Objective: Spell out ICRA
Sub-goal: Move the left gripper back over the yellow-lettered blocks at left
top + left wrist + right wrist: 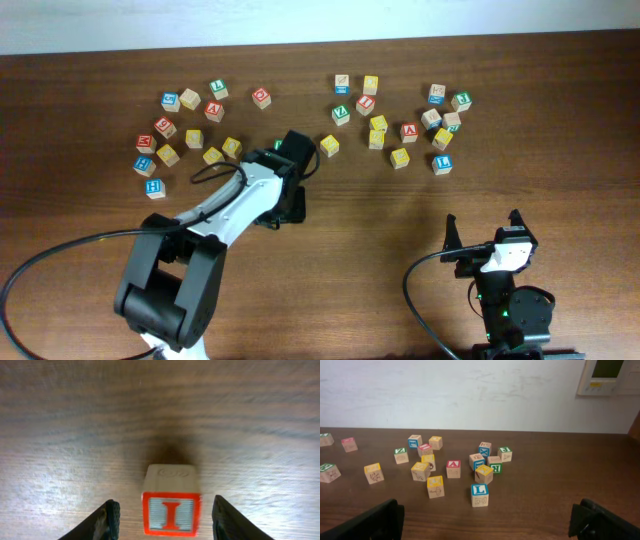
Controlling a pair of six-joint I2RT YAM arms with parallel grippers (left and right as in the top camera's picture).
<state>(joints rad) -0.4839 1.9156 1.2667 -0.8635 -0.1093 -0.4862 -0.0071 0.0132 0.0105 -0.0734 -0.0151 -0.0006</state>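
Observation:
A wooden block with a red letter I (171, 512) on its top face rests on the brown table between the fingers of my left gripper (167, 522). The gripper is open, with a gap on each side of the block. In the overhead view my left gripper (288, 205) is near the table's middle and hides that block. My right gripper (485, 228) is open and empty near the front right, its fingers at the edges of the right wrist view (485, 525). Other letter blocks lie in a left cluster (190, 125) and a right cluster (400, 120).
A blue L block (479, 494) is the nearest block ahead of my right gripper, also seen in the overhead view (442, 163). A lone yellow block (329, 145) sits just right of my left wrist. A white wall stands behind the table.

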